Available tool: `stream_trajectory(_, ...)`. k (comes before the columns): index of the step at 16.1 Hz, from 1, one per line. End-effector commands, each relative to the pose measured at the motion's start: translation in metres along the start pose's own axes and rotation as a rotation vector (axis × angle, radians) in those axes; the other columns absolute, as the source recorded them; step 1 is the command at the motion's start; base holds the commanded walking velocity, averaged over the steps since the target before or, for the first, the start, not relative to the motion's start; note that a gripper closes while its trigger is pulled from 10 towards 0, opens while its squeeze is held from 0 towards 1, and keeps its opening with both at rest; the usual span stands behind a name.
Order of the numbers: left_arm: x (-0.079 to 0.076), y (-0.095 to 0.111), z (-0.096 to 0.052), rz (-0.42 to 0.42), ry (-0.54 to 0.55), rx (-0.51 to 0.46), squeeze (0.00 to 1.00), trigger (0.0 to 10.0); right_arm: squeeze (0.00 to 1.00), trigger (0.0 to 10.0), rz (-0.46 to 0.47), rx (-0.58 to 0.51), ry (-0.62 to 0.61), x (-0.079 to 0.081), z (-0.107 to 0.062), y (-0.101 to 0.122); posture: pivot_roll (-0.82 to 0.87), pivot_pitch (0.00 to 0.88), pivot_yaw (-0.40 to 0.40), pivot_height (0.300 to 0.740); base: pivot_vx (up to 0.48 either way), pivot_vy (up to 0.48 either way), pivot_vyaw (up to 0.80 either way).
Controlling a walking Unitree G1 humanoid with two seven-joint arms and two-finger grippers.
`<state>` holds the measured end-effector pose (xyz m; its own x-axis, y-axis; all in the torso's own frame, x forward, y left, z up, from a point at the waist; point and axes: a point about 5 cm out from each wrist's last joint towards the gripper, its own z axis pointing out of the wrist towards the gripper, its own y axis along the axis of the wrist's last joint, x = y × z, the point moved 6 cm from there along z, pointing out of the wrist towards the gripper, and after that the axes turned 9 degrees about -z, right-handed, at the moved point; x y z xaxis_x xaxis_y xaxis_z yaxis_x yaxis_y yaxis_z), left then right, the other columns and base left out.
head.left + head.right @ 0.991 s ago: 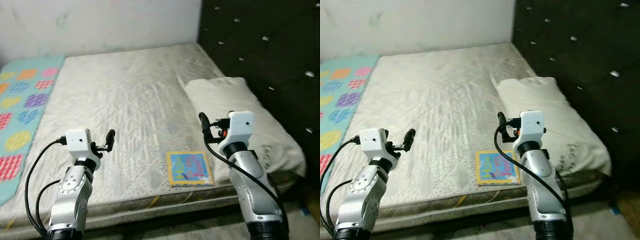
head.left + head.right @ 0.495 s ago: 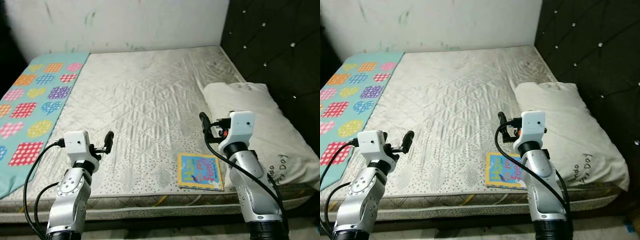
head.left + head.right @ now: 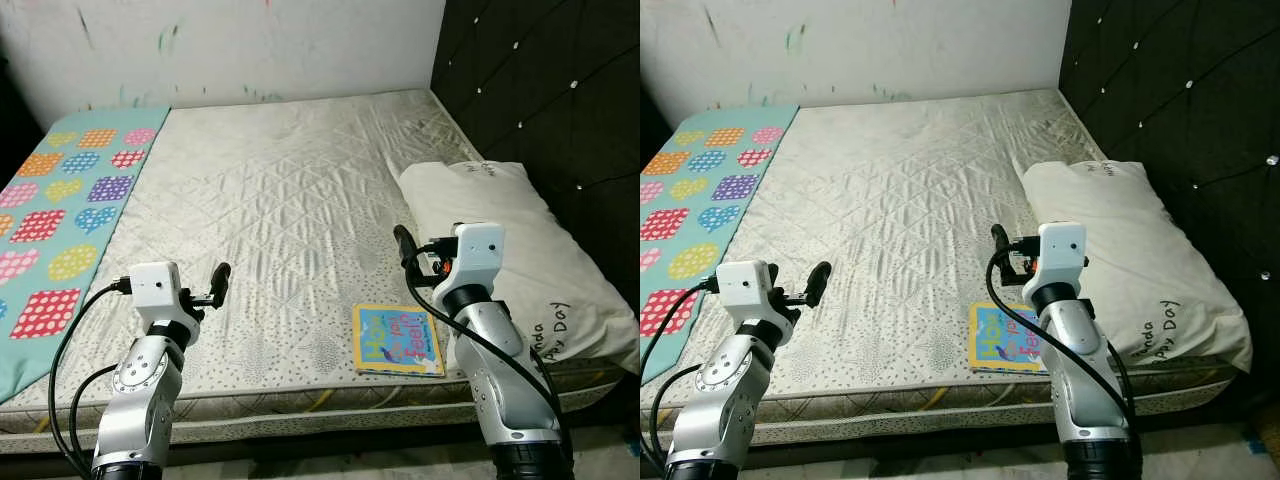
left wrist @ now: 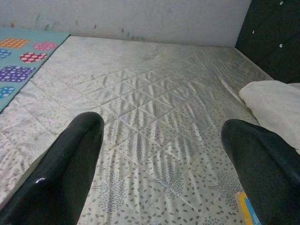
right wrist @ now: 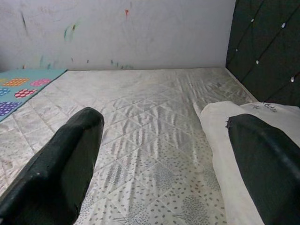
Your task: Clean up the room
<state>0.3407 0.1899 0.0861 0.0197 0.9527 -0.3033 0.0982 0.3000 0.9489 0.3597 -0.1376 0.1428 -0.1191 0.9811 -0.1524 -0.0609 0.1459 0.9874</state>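
- A teal blanket [image 3: 60, 215] printed with coloured hearts, circles and squares lies along the left edge of the mattress [image 3: 270, 200].
- The left gripper [image 4: 164, 164] is held up over the near left part of the bare quilted mattress; its 2 black fingers [image 4: 61, 173] are spread wide with nothing between them.
- The mattress is pale, with a diamond-stitched pattern, and runs back to a white wall [image 3: 230, 45] marked with small paint smears.
- A thin children's book [image 3: 398, 340] with a yellow border and a blue cover lies flat near the front edge of the mattress, just beside the near corner of the pillow.
- The right gripper [image 5: 164, 159] is raised above the book's far side, its 2 fingers [image 5: 56, 164] also spread apart and empty.
- A white pillow [image 3: 510, 250] with dark handwriting on its near end lies along the right side of the mattress.
- A dark tufted headboard [image 3: 560, 100] with shiny studs stands at the far right.
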Motion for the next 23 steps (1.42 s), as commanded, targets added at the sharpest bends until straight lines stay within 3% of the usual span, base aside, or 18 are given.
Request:
stream_trajectory(1,0.0033,0.0022,-0.0011,-0.007,0.016,-0.005,0.0,10.0,0.0,10.0,0.001,0.0,-0.003,-0.0011,-0.0005,-0.0016,-0.18,0.0,0.034,0.74,0.0,0.0,0.0)
stream_trajectory(19,0.0026,0.0023,-0.0009,-0.009,0.015,-0.007,0.0,10.0,0.0,10.0,0.001,0.0,-0.004,-0.0014,-0.0007,-0.002,-0.18,0.0,0.034,0.74,0.0,0.0,0.0)
stream_trajectory(23,0.0026,0.0009,0.0005,-0.049,0.021,0.0,0.0,10.0,0.0,10.0,0.0,0.014,0.0,-0.0009,-0.0013,-0.0065,-0.18,0.0,0.031,0.74,0.0,0.362,0.0)
